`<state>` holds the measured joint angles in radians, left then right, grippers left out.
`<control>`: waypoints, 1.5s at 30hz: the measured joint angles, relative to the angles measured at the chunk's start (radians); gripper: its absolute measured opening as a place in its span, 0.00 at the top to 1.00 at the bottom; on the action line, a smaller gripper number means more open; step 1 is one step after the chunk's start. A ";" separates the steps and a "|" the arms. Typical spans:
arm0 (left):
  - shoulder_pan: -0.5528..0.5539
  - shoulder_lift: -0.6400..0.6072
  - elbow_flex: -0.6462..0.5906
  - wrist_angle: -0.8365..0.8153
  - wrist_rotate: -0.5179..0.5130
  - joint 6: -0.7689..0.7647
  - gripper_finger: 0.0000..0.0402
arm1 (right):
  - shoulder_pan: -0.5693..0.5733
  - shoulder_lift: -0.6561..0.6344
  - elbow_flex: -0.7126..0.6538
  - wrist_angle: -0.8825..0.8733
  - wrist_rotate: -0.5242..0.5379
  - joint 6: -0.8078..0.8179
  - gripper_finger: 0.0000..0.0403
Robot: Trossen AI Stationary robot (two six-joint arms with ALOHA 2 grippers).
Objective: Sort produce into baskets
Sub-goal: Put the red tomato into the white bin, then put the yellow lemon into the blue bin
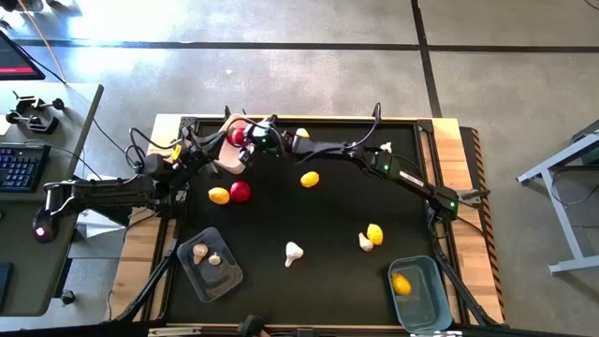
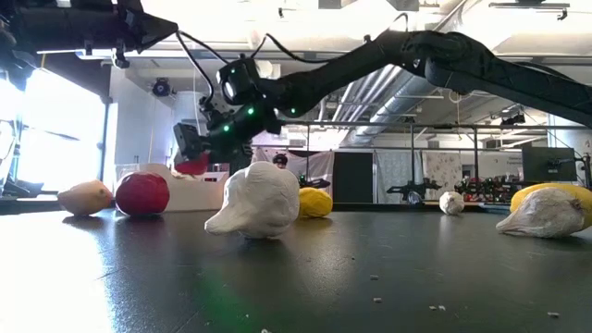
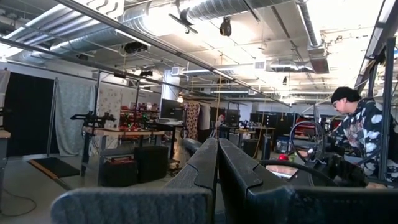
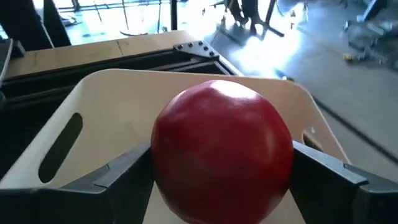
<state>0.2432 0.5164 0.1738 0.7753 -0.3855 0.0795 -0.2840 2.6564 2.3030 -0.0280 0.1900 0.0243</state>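
Observation:
My right gripper (image 4: 221, 171) is shut on a red tomato (image 4: 221, 146) over the white tub (image 4: 93, 106) at the table's far left; the tomato also shows in the high view (image 1: 237, 136) and the low view (image 2: 191, 166). My left gripper (image 3: 217, 168) is shut and empty, held level beside the white tub (image 1: 227, 157). A clear greyish tub (image 1: 211, 265) at the near left holds two garlic bulbs. A light blue tub (image 1: 419, 292) at the near right holds a lemon (image 1: 401, 285). Loose on the mat lie a tomato (image 1: 241, 191), lemons (image 1: 218, 195) (image 1: 309, 179) (image 1: 374, 232) and garlic bulbs (image 1: 294, 251) (image 1: 365, 241). My right gripper pinches the tomato between its two fingers (image 4: 121, 171), one on each of its opposite sides (image 4: 163, 163). The arm reaches in from the table's right, and the fingers slant downward. The tomato is lifted clear, above the white tub's opening.
A lemon lies near the far edge under my right arm, and a small white piece (image 1: 386, 147) lies farther right. A wooden frame (image 1: 449, 126) borders the black mat. A person (image 3: 364, 134) is in the room beyond the table.

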 joint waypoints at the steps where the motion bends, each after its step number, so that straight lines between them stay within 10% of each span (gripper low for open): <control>1: 0.000 0.000 0.000 0.000 0.000 0.000 1.00 | 0.000 0.000 0.010 -0.022 0.005 0.022 0.23; 21: -0.003 0.000 0.000 -0.001 0.001 -0.016 1.00 | 0.003 0.000 0.047 -0.112 0.018 -0.029 0.07; 26: -0.003 -0.005 0.001 -0.022 0.001 0.004 1.00 | -0.003 -0.008 0.050 -0.140 -0.009 0.025 0.32; 32: -0.003 -0.021 0.001 -0.049 0.010 0.004 1.00 | -0.001 -0.009 0.049 -0.060 -0.067 -0.010 0.94; 45: -0.003 -0.112 0.001 -0.149 0.010 0.019 1.00 | 0.060 -0.012 -0.048 0.112 -0.058 -0.006 1.00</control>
<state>0.2405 0.4048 0.1745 0.6267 -0.3759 0.0986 -0.2240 2.6442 2.2546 0.0838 0.1324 0.0183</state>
